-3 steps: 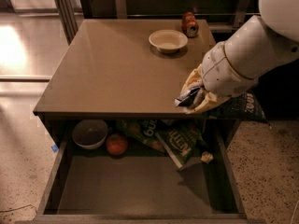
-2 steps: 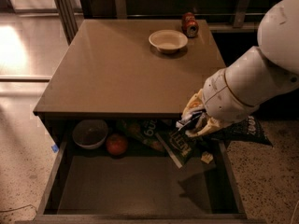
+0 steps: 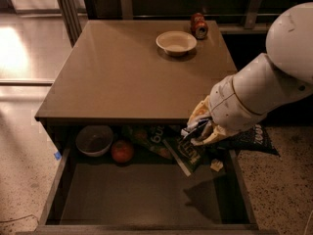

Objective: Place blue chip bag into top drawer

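The top drawer (image 3: 57,184) is seen standing open, with a grey bowl (image 3: 93,140), a red fruit (image 3: 122,151) and green chip bags (image 3: 188,153) lying at its back. Above its right rear part, the blue chip bag (image 3: 193,127) is clamped in the gripper (image 3: 202,133).

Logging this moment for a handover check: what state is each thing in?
top drawer: pulled open.
blue chip bag: held in the air at the drawer's right side, not yet inside.
gripper: shut on the blue chip bag, over the drawer's right rear.
red can: lying on its side.
cream bowl: upright, empty.
grey bowl: upright in the drawer.
green chip bag: lying in the drawer.
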Action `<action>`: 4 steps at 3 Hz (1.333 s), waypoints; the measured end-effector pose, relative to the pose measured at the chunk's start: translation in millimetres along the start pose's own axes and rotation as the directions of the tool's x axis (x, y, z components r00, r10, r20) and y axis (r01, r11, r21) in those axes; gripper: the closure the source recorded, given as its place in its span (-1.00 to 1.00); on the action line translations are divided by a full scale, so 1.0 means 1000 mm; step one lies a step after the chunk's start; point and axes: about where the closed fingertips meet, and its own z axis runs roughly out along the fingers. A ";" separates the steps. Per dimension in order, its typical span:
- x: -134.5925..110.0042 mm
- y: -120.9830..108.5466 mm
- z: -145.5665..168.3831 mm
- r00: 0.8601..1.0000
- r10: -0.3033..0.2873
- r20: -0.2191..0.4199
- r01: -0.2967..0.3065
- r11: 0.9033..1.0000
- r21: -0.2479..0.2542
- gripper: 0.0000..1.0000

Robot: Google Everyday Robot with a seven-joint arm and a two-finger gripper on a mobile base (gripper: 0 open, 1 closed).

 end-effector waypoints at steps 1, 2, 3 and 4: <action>-0.009 0.001 0.025 0.999 -0.011 0.039 0.011 1.000 -0.019 1.00; -0.021 0.005 0.057 0.996 -0.023 0.082 0.028 0.998 -0.062 1.00; -0.027 0.012 0.081 0.994 -0.028 0.103 0.039 0.994 -0.106 1.00; -0.027 0.012 0.081 0.994 -0.028 0.103 0.039 0.994 -0.106 1.00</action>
